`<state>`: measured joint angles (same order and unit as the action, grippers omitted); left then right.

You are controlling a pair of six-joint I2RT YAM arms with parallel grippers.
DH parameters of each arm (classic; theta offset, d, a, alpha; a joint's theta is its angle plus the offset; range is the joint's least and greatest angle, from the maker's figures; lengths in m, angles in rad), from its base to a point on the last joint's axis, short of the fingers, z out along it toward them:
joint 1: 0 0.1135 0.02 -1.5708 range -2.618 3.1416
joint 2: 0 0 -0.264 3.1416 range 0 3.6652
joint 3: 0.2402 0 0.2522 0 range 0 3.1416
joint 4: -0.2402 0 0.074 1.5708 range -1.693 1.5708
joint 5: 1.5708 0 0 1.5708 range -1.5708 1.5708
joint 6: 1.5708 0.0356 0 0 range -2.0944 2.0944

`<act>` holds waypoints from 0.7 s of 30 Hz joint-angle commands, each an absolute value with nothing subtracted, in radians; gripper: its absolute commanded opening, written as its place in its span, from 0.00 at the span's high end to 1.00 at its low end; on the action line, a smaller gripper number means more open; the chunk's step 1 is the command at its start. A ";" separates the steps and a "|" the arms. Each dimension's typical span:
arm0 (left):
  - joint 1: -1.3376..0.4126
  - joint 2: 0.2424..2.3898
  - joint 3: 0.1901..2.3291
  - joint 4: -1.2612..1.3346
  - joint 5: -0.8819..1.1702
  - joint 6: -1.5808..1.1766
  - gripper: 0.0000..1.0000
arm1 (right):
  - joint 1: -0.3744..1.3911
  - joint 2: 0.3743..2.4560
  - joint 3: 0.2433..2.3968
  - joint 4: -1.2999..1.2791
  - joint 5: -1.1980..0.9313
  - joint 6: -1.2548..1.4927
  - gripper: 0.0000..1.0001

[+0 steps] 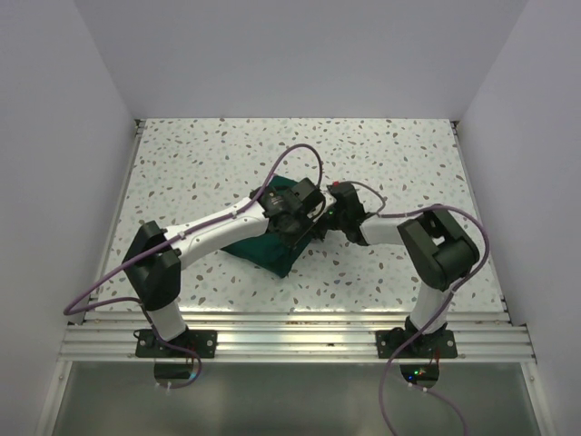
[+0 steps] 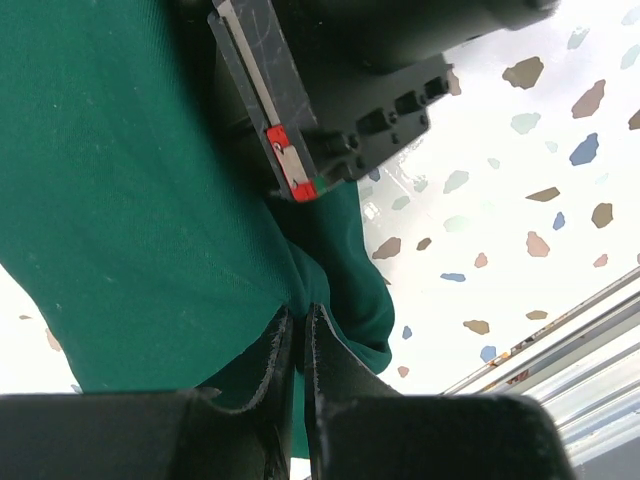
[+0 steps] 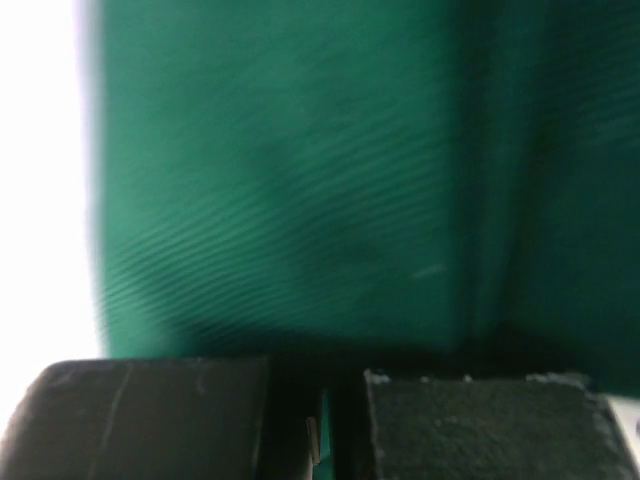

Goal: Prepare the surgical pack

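Observation:
The surgical pack (image 1: 263,250) lies mid-table as a dark green cloth bundle; whatever it wraps is hidden. My left gripper (image 1: 304,207) sits over its right end. In the left wrist view that gripper (image 2: 300,320) is shut on a raised fold of the green cloth (image 2: 130,200). My right gripper (image 1: 334,207) meets it from the right, and its black body (image 2: 340,130) rests against the same cloth just beyond the fold. In the right wrist view the right gripper (image 3: 320,385) is shut, with the cloth (image 3: 300,180) filling the frame. A green sliver shows in the slit between its fingers.
The speckled tabletop (image 1: 209,154) is bounded by white walls on three sides. An aluminium rail (image 1: 290,331) carrying both arm bases runs along the near edge. Purple cables (image 1: 300,150) loop over the left arm and beside the right arm (image 1: 481,245).

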<state>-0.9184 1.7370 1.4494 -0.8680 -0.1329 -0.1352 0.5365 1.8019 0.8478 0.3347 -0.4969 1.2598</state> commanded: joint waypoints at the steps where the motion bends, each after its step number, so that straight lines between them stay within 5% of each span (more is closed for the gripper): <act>1: -0.928 1.698 1.493 -0.810 -0.064 -0.123 1.00 | 0.538 1.848 0.825 0.557 -0.466 1.310 1.00; 7: -0.928 1.698 1.468 -0.808 -0.054 -0.120 1.00 | 0.537 1.868 0.867 0.551 -0.453 1.243 0.99; 15: -0.928 1.721 1.378 -0.772 -0.028 -0.135 0.99 | 0.511 1.738 1.047 -0.179 -0.333 0.907 0.95; 21: -0.928 1.704 1.342 -0.741 -0.005 -0.143 0.72 | 0.414 1.651 1.028 -0.310 -0.409 0.836 0.93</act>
<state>-0.9188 1.7370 1.3537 -0.7666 -0.0593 -0.1360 0.4572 1.7229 1.0153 -0.1616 -0.3981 0.9283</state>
